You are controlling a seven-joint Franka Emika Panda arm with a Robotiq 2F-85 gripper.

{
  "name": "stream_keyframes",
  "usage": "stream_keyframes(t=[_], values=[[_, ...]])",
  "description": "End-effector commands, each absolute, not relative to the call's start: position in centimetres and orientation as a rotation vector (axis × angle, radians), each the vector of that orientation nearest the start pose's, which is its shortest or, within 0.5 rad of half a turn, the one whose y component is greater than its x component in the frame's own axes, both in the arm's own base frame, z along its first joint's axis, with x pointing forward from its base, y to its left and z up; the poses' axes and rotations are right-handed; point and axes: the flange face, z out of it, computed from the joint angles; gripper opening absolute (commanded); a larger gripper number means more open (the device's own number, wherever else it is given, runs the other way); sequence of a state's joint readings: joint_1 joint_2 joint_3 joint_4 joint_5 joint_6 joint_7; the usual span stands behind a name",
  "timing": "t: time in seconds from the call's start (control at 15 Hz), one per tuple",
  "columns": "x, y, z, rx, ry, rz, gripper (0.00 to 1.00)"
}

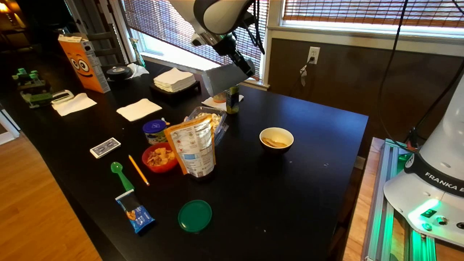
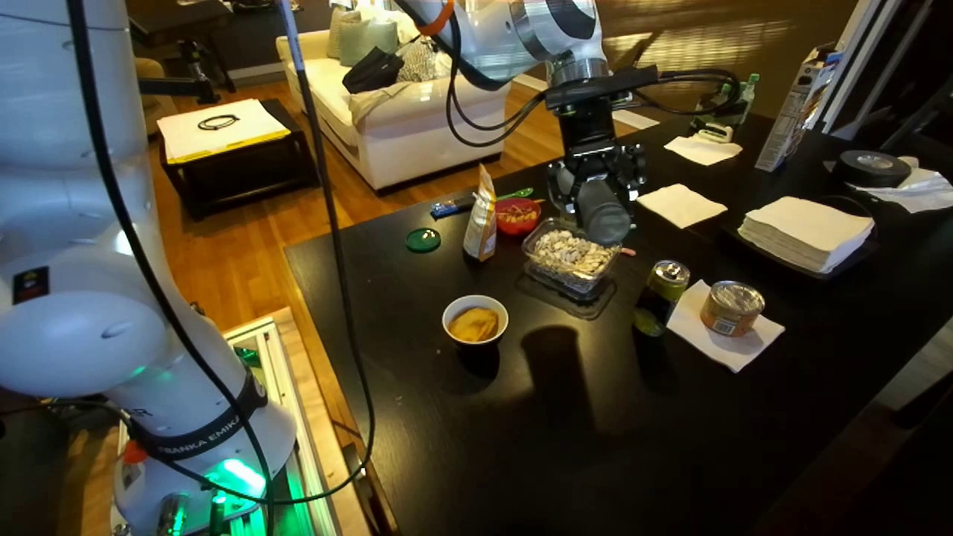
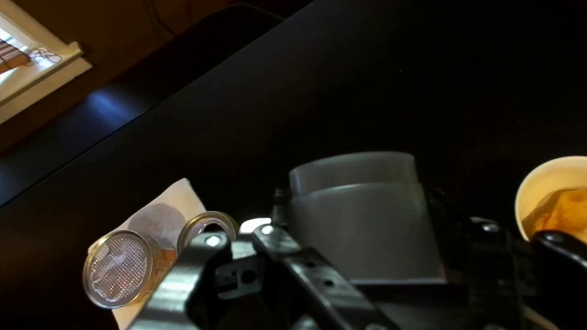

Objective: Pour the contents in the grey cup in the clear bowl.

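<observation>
While my gripper (image 2: 598, 195) hangs above the table (image 1: 290, 203), its jaws are clamped on the grey cup (image 1: 224, 79), and that cup is tipped well onto its side, up in the air near the clear bowl (image 2: 555, 277)! We're in the pouring step, I judge, perhaps at its tail end, because the bowl already holds a good load of pale pieces (image 2: 572, 253). Nothing shows falling. I can't see inside the cup or make out which end is the mouth, so whether anything is left in there is anyone's guess. In an exterior view its round end (image 2: 607, 223) overlaps the bowl's edge; whether it's squarely overhead I can't settle, and the wrist view doesn't show me the bowl at all. So what's called for? If there's a remainder, I'd centre the mouth over the bowl, tip a touch further, give a gentle shake and keep the grip firm. If it's all out, I'd turn the cup upright before travelling, so no stray piece lands on the table. Then comes a careful exit: the drink can (image 2: 660, 301) stands near, so does the tall pouch (image 1: 192, 145), and the cream bowl (image 1: 283, 135) sits a little way off, not the target!
</observation>
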State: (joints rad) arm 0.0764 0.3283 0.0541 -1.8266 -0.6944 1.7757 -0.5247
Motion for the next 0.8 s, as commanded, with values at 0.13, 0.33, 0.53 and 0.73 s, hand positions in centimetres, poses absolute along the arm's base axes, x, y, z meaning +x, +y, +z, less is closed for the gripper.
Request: stream_keyframes(t=[0.13, 0.33, 0.53, 0.73], values=[[61.3, 3.1, 34.3, 2.167, 1.106, -0.686, 0.48], [61.8, 3.5, 34.1, 2.128, 1.105, -0.717, 0.48], [62.6, 4.1, 33.9, 2.090, 1.107, -0.734, 0.48], [63.5, 4.8, 33.8, 2.044, 1.096, -0.756, 0.48]])
